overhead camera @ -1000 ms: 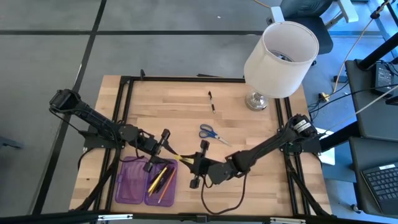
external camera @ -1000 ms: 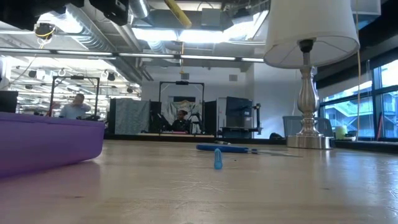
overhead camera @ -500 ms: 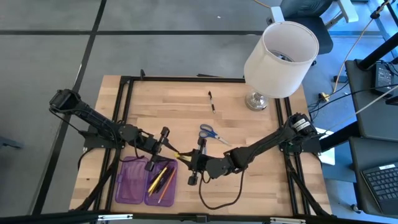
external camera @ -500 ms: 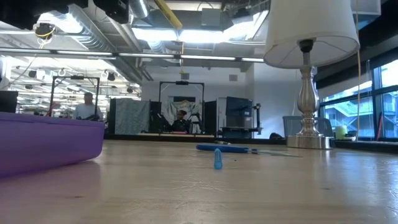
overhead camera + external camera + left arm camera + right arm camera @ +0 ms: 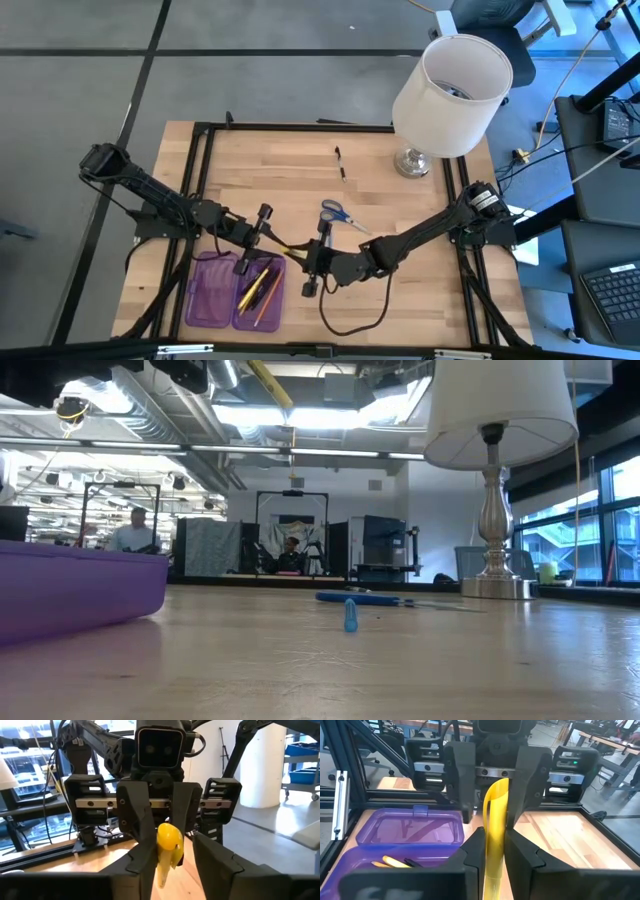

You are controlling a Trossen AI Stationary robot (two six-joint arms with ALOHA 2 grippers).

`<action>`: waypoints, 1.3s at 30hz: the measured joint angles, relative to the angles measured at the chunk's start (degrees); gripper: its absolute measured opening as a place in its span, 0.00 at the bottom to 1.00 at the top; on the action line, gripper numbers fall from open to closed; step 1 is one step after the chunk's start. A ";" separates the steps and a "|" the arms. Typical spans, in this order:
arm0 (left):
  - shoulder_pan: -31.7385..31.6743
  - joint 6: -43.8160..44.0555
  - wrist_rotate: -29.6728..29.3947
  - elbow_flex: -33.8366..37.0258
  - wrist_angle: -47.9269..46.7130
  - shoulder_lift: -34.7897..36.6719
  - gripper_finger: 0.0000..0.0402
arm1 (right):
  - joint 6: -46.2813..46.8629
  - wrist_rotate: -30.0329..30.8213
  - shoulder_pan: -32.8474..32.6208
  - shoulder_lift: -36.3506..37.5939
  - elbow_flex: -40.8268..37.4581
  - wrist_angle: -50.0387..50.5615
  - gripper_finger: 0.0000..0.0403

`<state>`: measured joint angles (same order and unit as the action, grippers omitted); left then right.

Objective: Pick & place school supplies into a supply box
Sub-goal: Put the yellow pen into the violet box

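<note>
I am seeing both arms meeting near the front middle of the bench (image 5: pixel 400 215), facing each other nose to nose over a yellow pen (image 5: pixel 495 832). The right gripper (image 5: pixel 318 262) is pinching that yellow pen between its fingers; in the right wrist view the pen is standing up between the dark fingers (image 5: pixel 522 855), which are pressing on it from both sides. The left gripper (image 5: pixel 260 232) is reaching in from the other side, and its fingers (image 5: pixel 461 780) are flanking the pen's far end. From the left wrist view the pen's rounded yellow tip is sitting between the left fingers, but I cannot tell whether they are gripping it or just standing beside it.

The supply box (image 5: pixel 237 290), the purple case, is lying open at the front left of the bench, just beside and below the two grippers. Its right half is holding several pens and pencils (image 5: pixel 258 292), yellow and orange among them; the left half looks bare.

The blue-handled scissors (image 5: pixel 338 214) are lying on the wood near the middle of the bench, just beyond the right gripper. A thin black pen (image 5: pixel 341 164) is lying farther back, well apart from the case. A lamp (image 5: pixel 452 85) with a white shade is standing at the back right corner.
</note>
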<state>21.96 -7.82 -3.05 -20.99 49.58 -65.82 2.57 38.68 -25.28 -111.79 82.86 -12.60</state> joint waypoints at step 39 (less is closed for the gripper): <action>1.31 58.76 15.41 -2.63 -36.54 1.75 0.13 | 27.38 -4.94 0.81 -0.04 -0.01 43.60 0.52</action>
<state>23.27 50.94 12.36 -23.63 13.04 -64.08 29.95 33.74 -24.47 -111.83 82.85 31.00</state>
